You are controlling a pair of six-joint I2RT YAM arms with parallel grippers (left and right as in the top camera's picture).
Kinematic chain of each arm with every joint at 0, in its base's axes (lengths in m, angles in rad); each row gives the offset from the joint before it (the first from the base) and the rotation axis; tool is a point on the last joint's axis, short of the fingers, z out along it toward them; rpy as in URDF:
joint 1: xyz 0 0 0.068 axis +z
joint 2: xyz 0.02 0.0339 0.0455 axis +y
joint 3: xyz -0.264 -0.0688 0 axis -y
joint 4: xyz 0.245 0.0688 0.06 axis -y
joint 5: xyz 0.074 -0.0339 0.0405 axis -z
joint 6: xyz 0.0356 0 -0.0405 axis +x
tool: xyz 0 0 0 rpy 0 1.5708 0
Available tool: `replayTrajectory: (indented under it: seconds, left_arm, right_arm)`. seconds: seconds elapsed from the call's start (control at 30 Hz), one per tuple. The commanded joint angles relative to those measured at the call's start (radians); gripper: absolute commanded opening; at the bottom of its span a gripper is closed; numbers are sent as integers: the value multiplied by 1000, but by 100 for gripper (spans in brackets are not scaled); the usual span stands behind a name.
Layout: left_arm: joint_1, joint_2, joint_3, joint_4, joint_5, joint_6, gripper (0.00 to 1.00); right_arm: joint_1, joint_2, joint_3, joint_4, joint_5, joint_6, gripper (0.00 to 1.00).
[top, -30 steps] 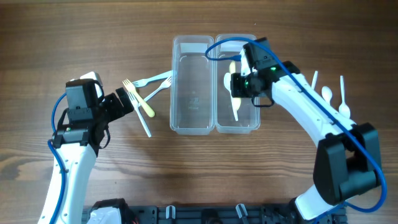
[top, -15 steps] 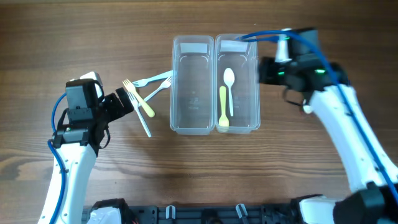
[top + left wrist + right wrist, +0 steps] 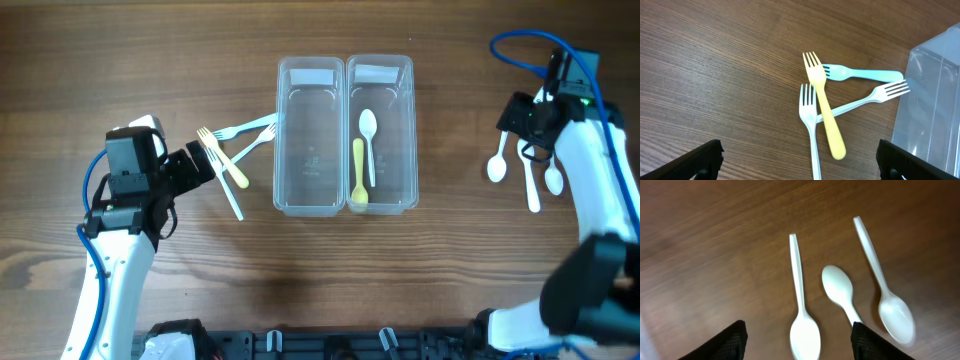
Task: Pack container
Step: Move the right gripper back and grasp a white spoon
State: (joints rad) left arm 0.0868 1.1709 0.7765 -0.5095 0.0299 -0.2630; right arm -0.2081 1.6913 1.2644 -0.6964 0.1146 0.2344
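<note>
Right wrist: right claw (image 3: 799, 330) part open, empty, above three white spoons (image 3: 840, 292) right of the right container (image 3: 414, 120), which holds a white spoon (image 3: 368, 125) and a yellow spoon (image 3: 358, 175). Left claw (image 3: 799, 150) open, empty, above forks (image 3: 822, 115); left container (image 3: 280, 130) empty.

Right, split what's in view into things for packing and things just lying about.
For the job:
left container, empty
right container, holding a white spoon and a yellow spoon
four loose forks
three loose white spoons

Just lying about:
nothing to list, only the wooden table underneath
</note>
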Motion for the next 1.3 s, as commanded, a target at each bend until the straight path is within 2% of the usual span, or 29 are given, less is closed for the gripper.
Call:
replayTrajectory:
  seconds: [0.0, 0.27, 0.5, 0.77, 1.0, 1.27]
  left_arm:
    - [-4, 5, 16, 3, -5, 24, 100]
    - [-4, 5, 16, 3, -5, 24, 100]
    - [-4, 5, 16, 3, -5, 24, 100]
    - [-4, 5, 16, 3, -5, 24, 100]
    - [-4, 5, 16, 3, -5, 24, 100]
    - [-4, 5, 16, 3, -5, 24, 100]
  right_arm:
    - [-9, 115, -11, 60, 13, -27, 65]
    - [-11, 265, -11, 87, -38, -26, 63]
    - [-26, 315, -11, 98, -132, -24, 48]
    - [-26, 316, -12, 52, -138, -23, 4]
    - [-21, 188, 26, -26, -139, -24, 4]
    - [111, -195, 68, -34, -340, -24, 4]
